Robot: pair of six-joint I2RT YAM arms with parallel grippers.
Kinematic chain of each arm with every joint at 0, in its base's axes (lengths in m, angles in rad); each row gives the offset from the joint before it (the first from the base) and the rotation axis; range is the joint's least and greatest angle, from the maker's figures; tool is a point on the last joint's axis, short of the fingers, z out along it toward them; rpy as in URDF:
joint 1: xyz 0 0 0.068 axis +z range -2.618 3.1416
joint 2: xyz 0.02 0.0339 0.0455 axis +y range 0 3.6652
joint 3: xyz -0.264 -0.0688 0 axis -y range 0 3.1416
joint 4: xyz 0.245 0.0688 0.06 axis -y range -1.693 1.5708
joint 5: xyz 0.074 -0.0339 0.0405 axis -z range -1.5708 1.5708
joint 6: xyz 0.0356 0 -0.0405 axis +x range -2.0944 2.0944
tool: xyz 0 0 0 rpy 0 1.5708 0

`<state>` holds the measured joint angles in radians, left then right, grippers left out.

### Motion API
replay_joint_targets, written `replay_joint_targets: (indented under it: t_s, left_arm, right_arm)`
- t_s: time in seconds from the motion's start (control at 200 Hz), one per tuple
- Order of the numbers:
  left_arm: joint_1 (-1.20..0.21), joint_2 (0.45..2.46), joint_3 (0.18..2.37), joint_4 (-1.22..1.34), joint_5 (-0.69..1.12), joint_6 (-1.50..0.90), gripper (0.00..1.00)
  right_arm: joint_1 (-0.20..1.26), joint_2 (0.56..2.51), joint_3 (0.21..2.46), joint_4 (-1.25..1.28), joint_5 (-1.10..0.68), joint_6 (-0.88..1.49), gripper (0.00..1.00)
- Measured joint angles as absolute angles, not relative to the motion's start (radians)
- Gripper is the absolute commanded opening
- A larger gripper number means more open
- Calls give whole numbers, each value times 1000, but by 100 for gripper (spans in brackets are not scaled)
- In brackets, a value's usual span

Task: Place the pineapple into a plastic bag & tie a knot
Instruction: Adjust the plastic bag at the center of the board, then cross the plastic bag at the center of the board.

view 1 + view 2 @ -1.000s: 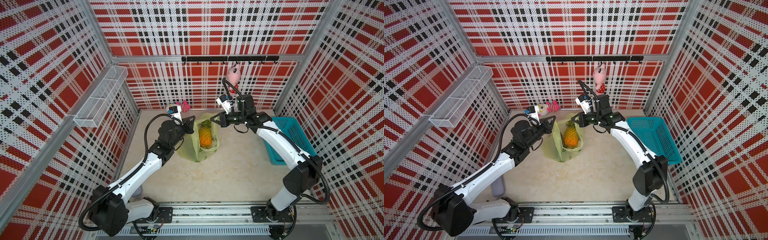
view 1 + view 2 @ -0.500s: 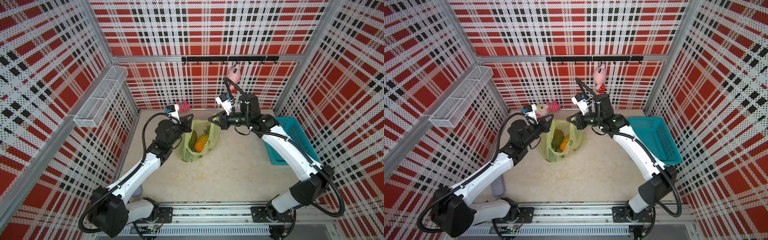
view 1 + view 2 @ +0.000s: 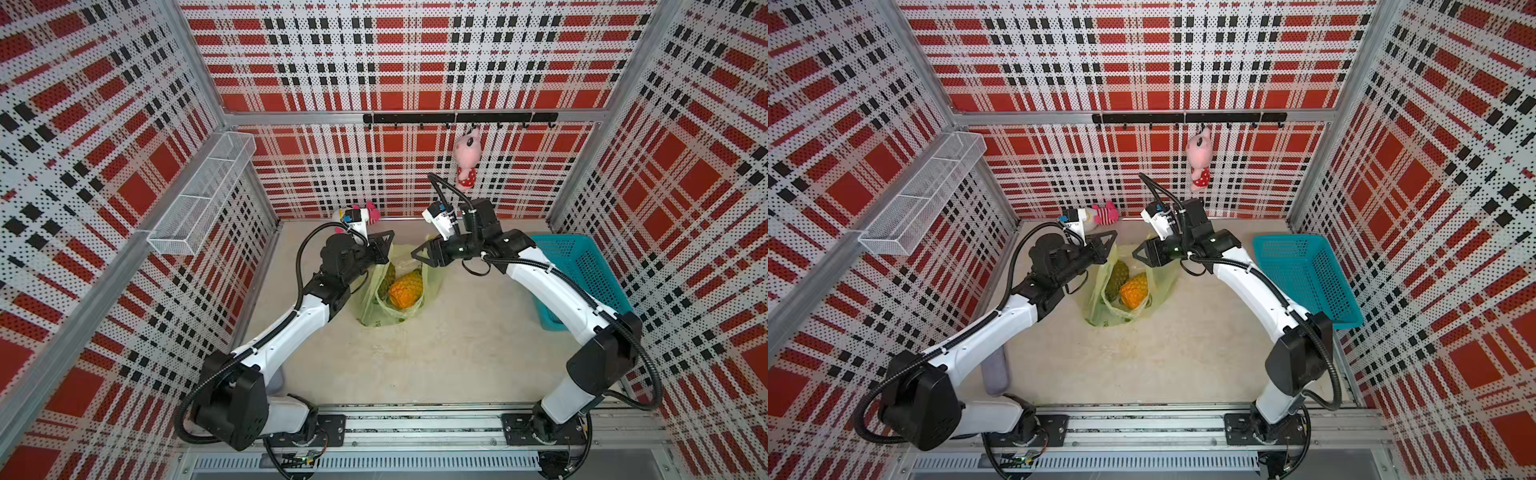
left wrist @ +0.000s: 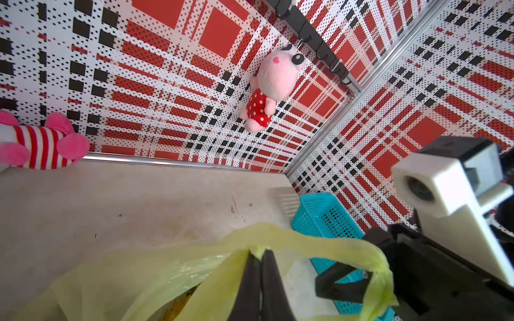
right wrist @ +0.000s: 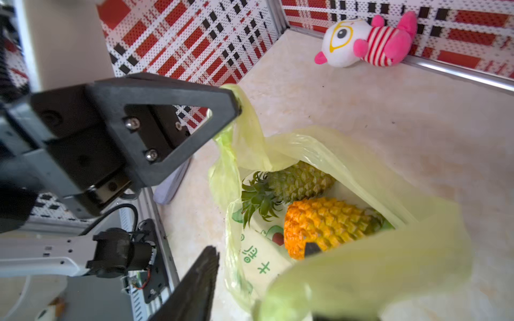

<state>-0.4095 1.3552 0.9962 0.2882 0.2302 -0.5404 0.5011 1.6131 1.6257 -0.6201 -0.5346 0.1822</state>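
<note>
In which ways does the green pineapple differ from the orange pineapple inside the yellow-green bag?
Colour: the green pineapple has dull green-brown skin; the orange pineapple is bright orange-yellow. Crown: the green one's spiky leaves show plainly; the orange one's are mostly covered. Shared: both lie on their sides in the open plastic bag.

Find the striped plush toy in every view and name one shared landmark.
A top view: striped plush toy at the back wall's foot, partly behind the left arm's camera.
A top view: same spot, beside that camera.
Left wrist: at the wall's foot, head cut off.
Right wrist: whole, beyond the plastic bag.
Shared landmark: the plastic bag, in all four.
</note>
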Motion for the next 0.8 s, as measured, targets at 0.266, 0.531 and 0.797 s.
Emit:
replay_joint_targets:
  t_s: [0.266,0.531,0.797]
  left_arm:
    - [-392,1356,1002,267,275,-506,0]
    - [-387,1398,1039,261,294,-496,0]
    - [-359,1460,1091,255,341,-559,0]
  right_arm:
    - [369,1446,1618,-632,-470,198,65]
    - [386,1682,1839,-590,-450,223,59]
    - [463,1893,1934,-613,-566,68,64]
